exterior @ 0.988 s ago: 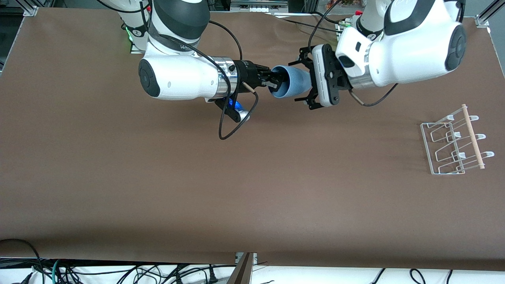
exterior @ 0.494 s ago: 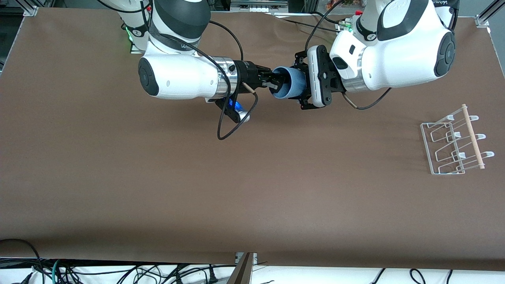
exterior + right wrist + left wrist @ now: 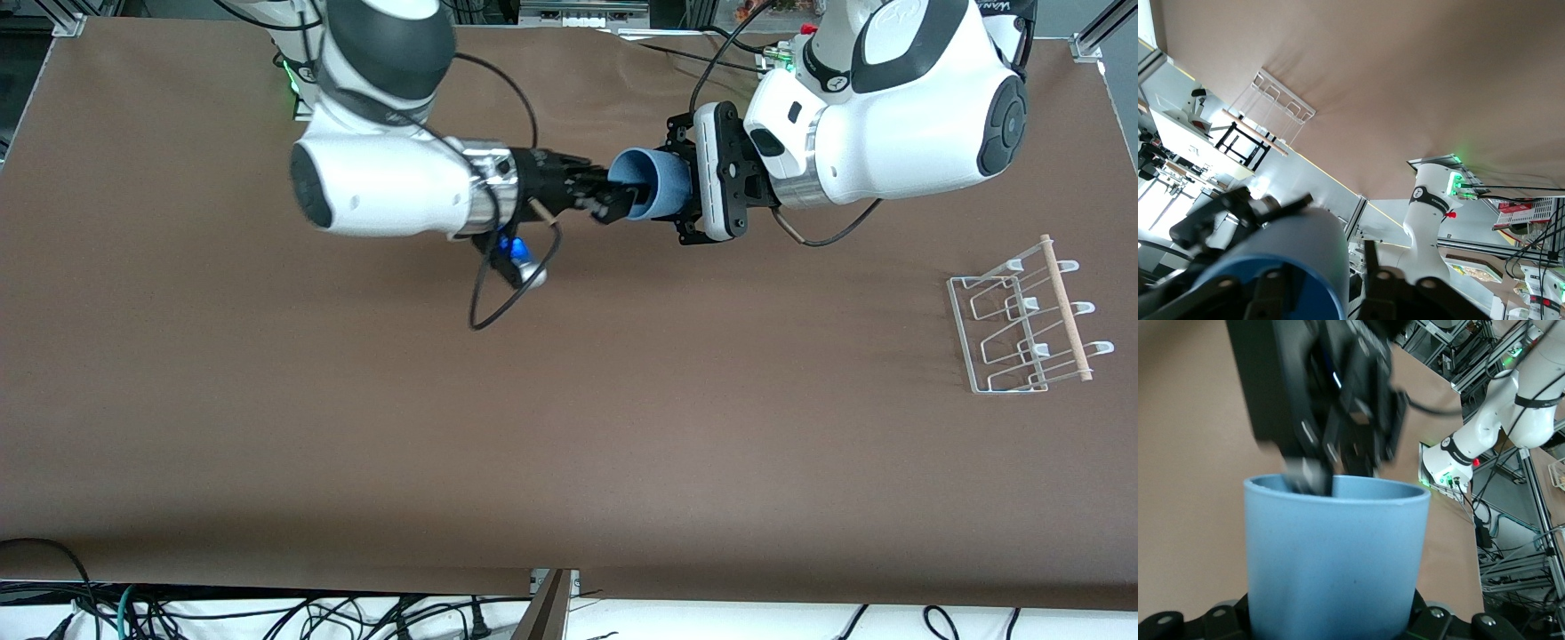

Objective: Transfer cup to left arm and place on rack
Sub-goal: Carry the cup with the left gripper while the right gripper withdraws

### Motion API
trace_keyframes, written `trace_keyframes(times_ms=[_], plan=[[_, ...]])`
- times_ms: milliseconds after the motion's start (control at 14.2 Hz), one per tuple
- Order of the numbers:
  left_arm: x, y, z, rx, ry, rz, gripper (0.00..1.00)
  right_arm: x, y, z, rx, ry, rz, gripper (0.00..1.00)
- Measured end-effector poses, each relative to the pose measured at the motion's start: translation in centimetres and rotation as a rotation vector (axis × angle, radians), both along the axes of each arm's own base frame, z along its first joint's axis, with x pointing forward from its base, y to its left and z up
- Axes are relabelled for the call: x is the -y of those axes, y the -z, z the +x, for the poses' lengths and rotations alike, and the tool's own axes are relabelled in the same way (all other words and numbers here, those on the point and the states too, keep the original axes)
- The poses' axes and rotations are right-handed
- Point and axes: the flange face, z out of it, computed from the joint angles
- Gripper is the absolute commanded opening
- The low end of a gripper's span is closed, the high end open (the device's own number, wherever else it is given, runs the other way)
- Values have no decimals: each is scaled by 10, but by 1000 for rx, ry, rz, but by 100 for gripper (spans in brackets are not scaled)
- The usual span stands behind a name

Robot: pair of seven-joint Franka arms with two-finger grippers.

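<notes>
Handover in mid-air, over the robots' end of the table (image 3: 569, 427). The cup (image 3: 653, 183) lies on its side between the two grippers, mouth toward the right arm. Left gripper (image 3: 685, 191) has the cup by its base end, fingers pinching the wall from both sides; in the left wrist view the cup (image 3: 1335, 563) fills the space right in front of that hand, seated between its pads. Right gripper (image 3: 613, 203) sits at the cup's mouth, one finger at or just inside the rim; its fingers look parted and off the wall, though the blurred wrist pictures leave this uncertain. Judgement: the step in hand is the right hand's release and exit. To do it well, the right fingers should spread fully clear of the rim and back straight out along the cup's axis, away from the left hand, so nothing drags the lip sideways. Left hand should hold firm and motionless until the mouth is clear. Only then swing toward the rack (image 3: 1022, 324), which sits well apart from the left hand, toward the left arm's end.
</notes>
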Motion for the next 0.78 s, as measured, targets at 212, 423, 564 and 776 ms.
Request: trace_keyframes(times_ms=[212,423,564,776], plan=[[-11,3,2,-29,6,7,3,79,-4,41,-32,20,-7,99],[-40,7,9,-45,-1,56,3,219,-16,85,55,20,-47,99],[-69,16,13,-50,7,160,2,299,-10,94,145,-27,-137,99],[-129,33,25,-33,-7,378,1,379,-8,98,244,-60,-266,99]])
